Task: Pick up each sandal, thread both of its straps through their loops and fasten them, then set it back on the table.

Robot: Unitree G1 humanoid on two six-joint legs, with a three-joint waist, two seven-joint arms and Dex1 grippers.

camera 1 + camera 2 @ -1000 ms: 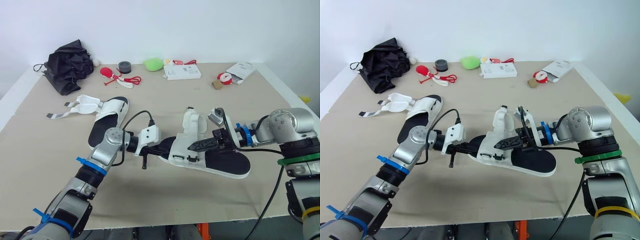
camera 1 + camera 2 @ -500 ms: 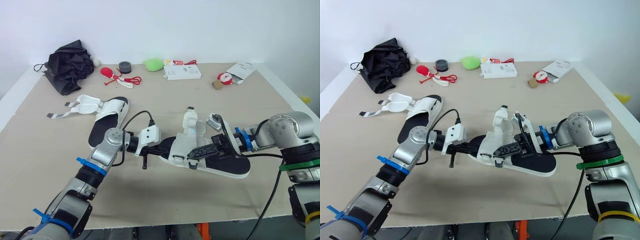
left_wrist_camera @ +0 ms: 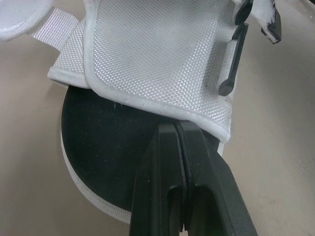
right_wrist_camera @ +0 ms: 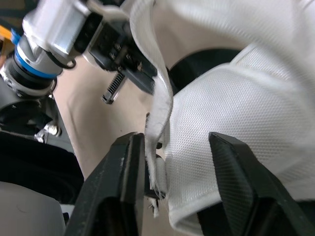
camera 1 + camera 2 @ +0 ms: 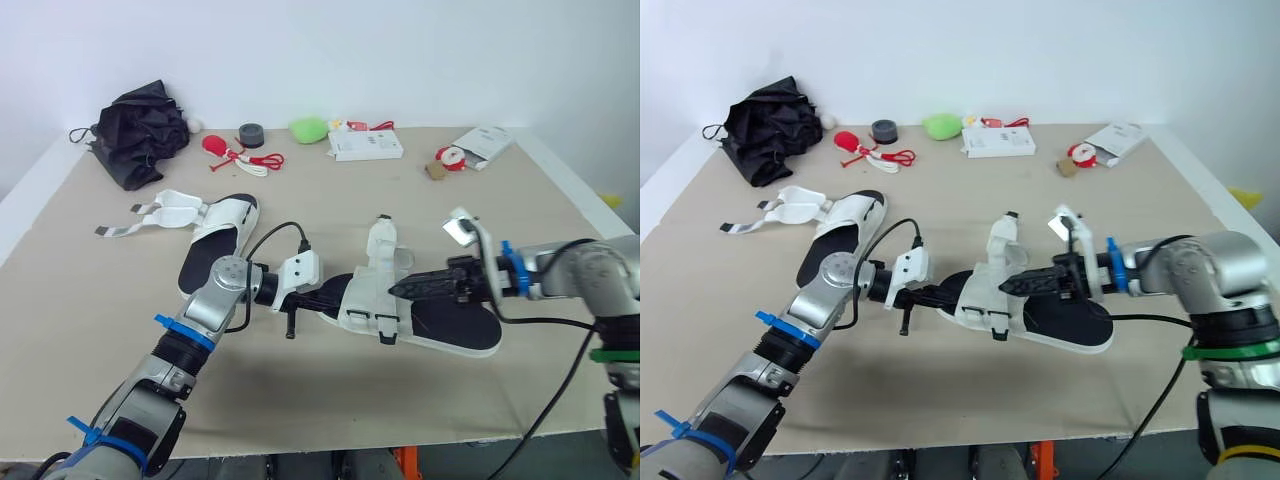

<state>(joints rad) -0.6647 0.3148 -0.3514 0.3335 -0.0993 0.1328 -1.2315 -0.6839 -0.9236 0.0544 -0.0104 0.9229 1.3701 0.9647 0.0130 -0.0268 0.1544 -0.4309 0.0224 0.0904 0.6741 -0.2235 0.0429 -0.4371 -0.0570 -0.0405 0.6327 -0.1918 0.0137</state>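
Note:
A white sandal with a black sole (image 5: 445, 325) lies at the table's middle front, one strap (image 5: 381, 236) standing upright. My left gripper (image 5: 326, 296) is shut at the edge of the white upper, over the sole's left end; its black fingers (image 3: 170, 162) are pressed together over the black sole. My right gripper (image 5: 397, 290) reaches in from the right to the white upper and is open. In its wrist view a loose strap (image 4: 160, 108) hangs between the fingers (image 4: 129, 172), close to one of them. A second sandal (image 5: 220, 222) lies at the left with its straps (image 5: 125, 228) undone.
Along the far edge lie a black folded umbrella (image 5: 136, 130), a red cord item (image 5: 228, 149), a grey tape roll (image 5: 250, 133), a green object (image 5: 307, 127), a white box (image 5: 365, 144) and a booklet (image 5: 483, 143). A black cable (image 5: 275, 235) loops above my left wrist.
My right arm has drawn back to the right and its wrist has turned, with the fingertips staying at the sandal's upper. The left gripper and the sandal have kept their place.

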